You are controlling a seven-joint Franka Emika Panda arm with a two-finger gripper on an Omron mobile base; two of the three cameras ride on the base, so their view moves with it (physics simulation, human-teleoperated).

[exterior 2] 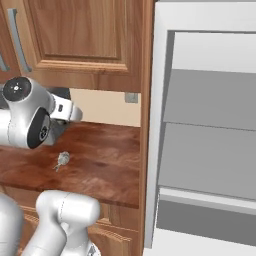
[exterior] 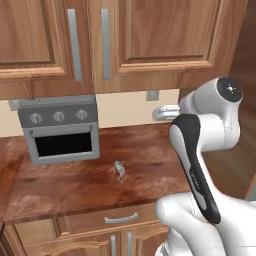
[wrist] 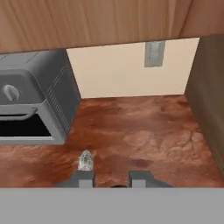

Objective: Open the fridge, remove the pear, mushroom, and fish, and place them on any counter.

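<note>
- I see the fish (exterior: 119,169) lying on the counter (exterior: 75,185), centre of the left base view, just right of the grey toaster oven (exterior: 61,129) and clear of it.
- In the right base view the fish (exterior 2: 62,159) sits at centre left on the counter (exterior 2: 105,170); the fridge (exterior 2: 200,140) stands open on the right side, its grey-white shelves bare.
- In the hand view the jaws (wrist: 111,177) sit at the bottom centre, partly open with nothing between the 2 fingertips (wrist: 85,176); the fish (wrist: 85,160) lies on the counter just above the left tip.
- A wall outlet (wrist: 154,54) sits at the upper right of the hand view.
</note>
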